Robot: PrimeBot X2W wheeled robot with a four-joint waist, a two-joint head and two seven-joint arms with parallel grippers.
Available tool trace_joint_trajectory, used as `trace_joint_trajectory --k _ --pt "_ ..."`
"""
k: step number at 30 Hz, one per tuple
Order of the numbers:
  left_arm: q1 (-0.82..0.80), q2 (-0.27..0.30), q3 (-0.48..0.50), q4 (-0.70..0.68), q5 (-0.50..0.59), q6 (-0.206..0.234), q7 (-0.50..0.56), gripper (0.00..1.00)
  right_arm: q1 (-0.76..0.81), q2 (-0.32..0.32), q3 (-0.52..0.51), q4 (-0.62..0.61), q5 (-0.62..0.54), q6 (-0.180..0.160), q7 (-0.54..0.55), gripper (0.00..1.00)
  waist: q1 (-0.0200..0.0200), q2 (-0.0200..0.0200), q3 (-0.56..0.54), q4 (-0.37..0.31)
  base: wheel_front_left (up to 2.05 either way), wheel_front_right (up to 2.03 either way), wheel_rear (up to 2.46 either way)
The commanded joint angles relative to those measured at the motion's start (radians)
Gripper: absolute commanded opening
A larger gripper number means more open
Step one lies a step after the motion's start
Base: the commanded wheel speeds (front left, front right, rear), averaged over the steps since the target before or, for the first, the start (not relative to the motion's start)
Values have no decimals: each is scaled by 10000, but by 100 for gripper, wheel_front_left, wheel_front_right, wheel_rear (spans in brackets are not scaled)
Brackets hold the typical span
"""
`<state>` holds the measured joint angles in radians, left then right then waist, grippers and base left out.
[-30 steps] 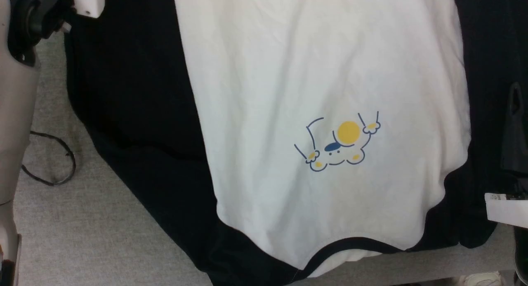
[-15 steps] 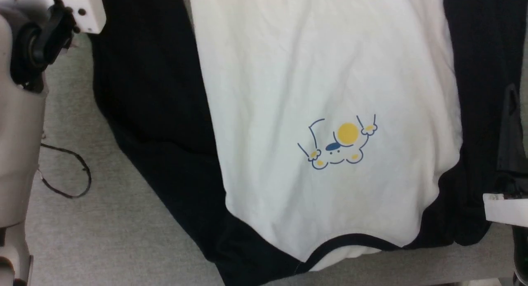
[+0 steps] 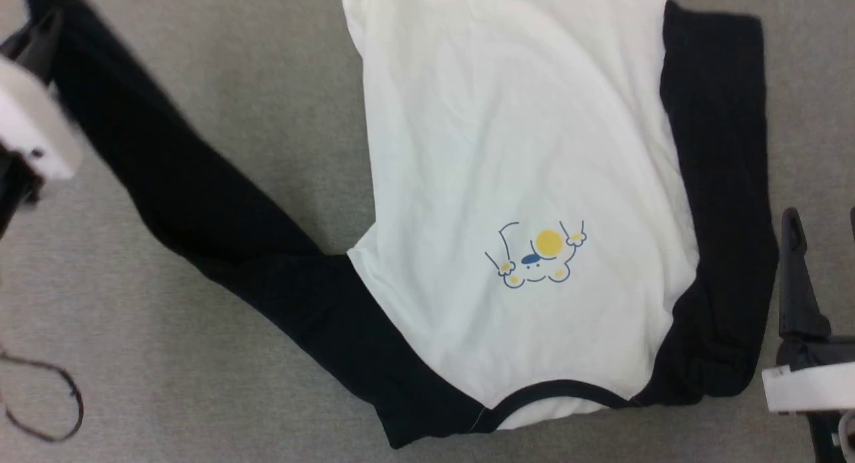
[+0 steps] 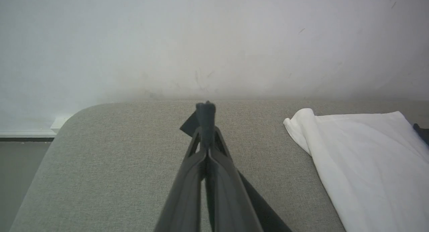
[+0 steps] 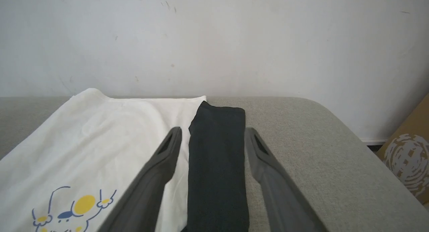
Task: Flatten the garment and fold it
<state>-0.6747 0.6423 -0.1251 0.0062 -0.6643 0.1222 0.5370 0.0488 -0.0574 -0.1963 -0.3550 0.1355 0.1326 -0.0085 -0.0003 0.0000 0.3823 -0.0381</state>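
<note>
Stretching, head view: the left gripper [image 3: 37, 39] pinches the cuff of the left sleeve [image 3: 200, 202] at the upper left. The sleeve runs slantwise out from the shirt [image 3: 507, 149]. I judge it is held so to draw the sleeve straight before it is folded in.
Shirt, head view: it lies flat on the grey table [image 3: 234, 62], white body in the middle, collar [image 3: 561, 389] nearest the robot, print [image 3: 534, 259] upside down to the camera.
Right sleeve, head view: the right sleeve [image 3: 721, 182] lies doubled along the body's right edge, apparently already laid in.
Right gripper, head view: the right gripper [image 3: 823, 216] is at the lower right, just beside that sleeve, fingers spread and empty.
Cable, head view: a thin cable [image 3: 40, 409] loops at the lower left, well apart from the shirt.
Grip, left wrist view: the left gripper [image 4: 205, 108] has its fingers pressed together on black cloth, a scrap of sleeve [image 4: 189, 125] poking out beside the tips. The white body [image 4: 365, 165] is off to the right.
Grip, right wrist view: the right gripper [image 5: 212, 131] is spread in the air, only seeming to flank the right sleeve [image 5: 218, 178]. It does not touch the cloth. It has risen away from it.
Box, right wrist view: a cardboard box [image 5: 405, 158] stands past the table's corner, by the wall [image 5: 214, 41]. What is in it cannot be seen.
</note>
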Motion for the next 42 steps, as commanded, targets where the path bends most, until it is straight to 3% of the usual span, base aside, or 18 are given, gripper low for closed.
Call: trace_joint_trajectory --k 1,5,11,19,27,31,35,42 --pt "679 255 378 -331 -182 179 5 0 238 49 -80 -48 -38 -19 65 100 3 0 -1468 438 0 0 0" --pt "2042 536 1153 -1024 -381 678 -35 0 574 66 -197 -66 139 -19 154 100 3 0 -1857 635 0 0 0" --pt "3717 493 1848 -1769 -471 1256 -210 0 879 69 -267 -78 378 -19 213 100 3 0 -2308 931 0 0 0" --pt "4405 192 1635 -2422 -460 1365 -287 0 966 71 -206 -31 538 -19 192 100 3 0 -2581 1040 0 0 0" --pt "3740 -153 284 -3611 267 1024 -568 0 1065 71 -583 -61 561 -19 182 100 3 0 -2727 925 0 0 0" --pt "2965 -824 -1054 -4211 744 764 -628 0 1050 71 -854 -177 551 -19 248 100 3 0 -2699 866 0 0 0" --pt "2029 -2046 -2811 -4346 1321 589 -563 0 946 71 -1191 -287 522 -19 287 100 3 0 -2641 827 0 0 0" --pt "826 -4703 -5504 -2056 2240 197 -1371 0 762 72 -1577 -348 535 -19 318 100 3 0 -2682 726 0 0 0"
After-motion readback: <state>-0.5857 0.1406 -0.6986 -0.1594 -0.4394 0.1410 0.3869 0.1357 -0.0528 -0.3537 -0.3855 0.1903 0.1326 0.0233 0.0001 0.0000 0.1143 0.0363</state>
